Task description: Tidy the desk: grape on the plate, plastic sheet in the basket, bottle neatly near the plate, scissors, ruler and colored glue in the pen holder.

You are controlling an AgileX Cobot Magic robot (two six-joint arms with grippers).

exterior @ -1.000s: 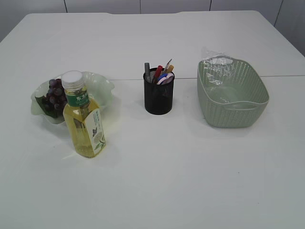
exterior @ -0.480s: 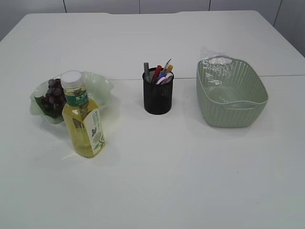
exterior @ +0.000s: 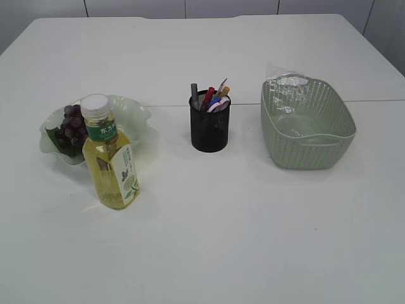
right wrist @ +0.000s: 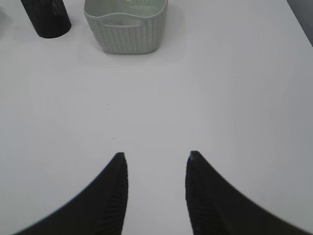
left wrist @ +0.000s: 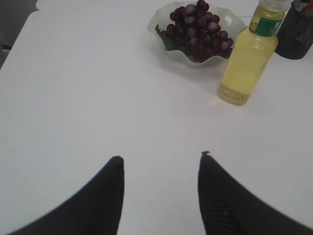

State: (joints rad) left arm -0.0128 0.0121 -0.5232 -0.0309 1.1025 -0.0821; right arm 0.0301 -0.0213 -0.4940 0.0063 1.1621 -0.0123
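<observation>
The basket (exterior: 308,123) holds the plastic sheet (exterior: 286,88) at its far end; the plate (exterior: 136,117) carries the grape (exterior: 73,125), with the bottle (exterior: 111,155) upright just in front; the pen holder (exterior: 210,123) stands full. Left gripper (left wrist: 160,164) and right gripper (right wrist: 155,160) hover spread and empty. A careless sweep might topple the tall bottle. Its green label's characters are too small to read.

Matt white table (exterior: 253,240), woven-textured plastic basket (exterior: 316,149), black mesh pen holder (exterior: 210,130), glossy clear plastic bottle (exterior: 114,171).
</observation>
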